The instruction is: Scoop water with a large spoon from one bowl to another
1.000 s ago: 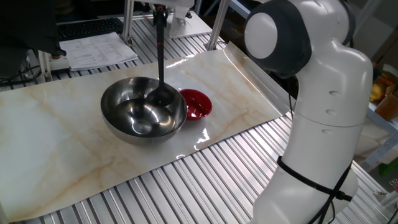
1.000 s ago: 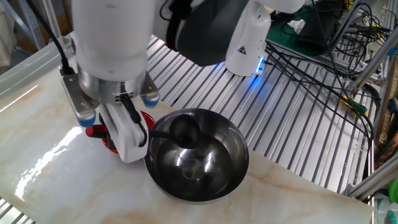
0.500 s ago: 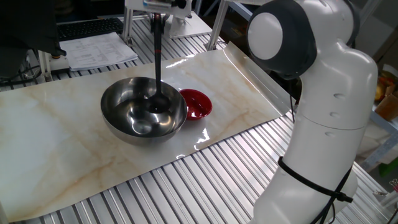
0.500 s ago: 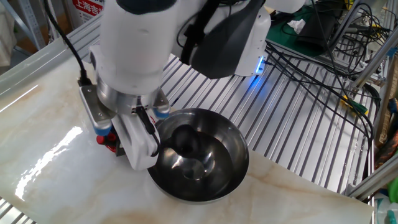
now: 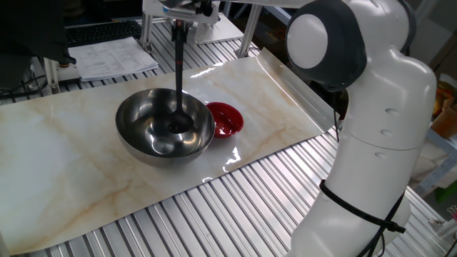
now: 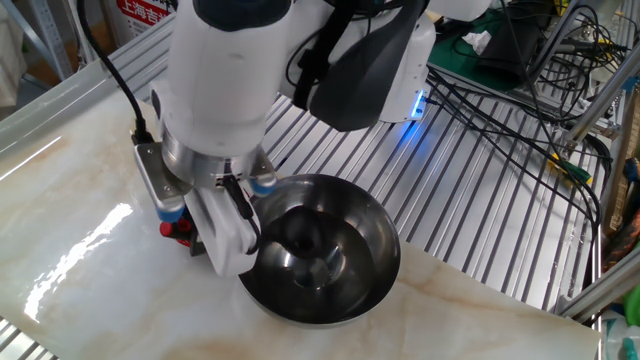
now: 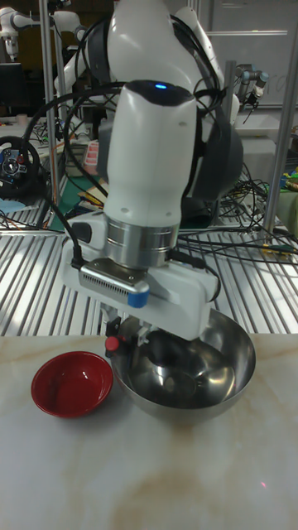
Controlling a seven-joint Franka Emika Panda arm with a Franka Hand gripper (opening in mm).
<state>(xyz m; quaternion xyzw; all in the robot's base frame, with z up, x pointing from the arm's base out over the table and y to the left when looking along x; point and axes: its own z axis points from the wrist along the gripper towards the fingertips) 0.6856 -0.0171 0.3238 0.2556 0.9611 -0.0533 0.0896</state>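
The large spoon (image 5: 177, 78) is being held nearly upright by the gripper (image 5: 180, 13), whose jaws are clenched on the top of the thin handle at the upper edge of one fixed view. The round black scoop (image 6: 300, 236) is being dipped low inside the steel mixing bowl (image 5: 136, 114), close to the bowl's bottom and a little toward the side nearest the red bowl (image 5: 227, 118). The water cannot be made out with certainty; only glints and reflections are being shown on the steel bowl's inner wall. The red bowl is being seen just beside the steel bowl on the marbled sheet (image 5: 64, 164), their rims very near or touching, though which cannot be told. In the tall fixed view the red bowl (image 7: 71, 383) is lying to the left of the steel bowl (image 7: 232, 356), and most of the spoon is being hidden by the arm's wrist (image 7: 141, 248), with a small red part (image 7: 111, 343) and the black scoop showing beneath it. In the other fixed view the red bowl is being almost wholly covered by the wrist.
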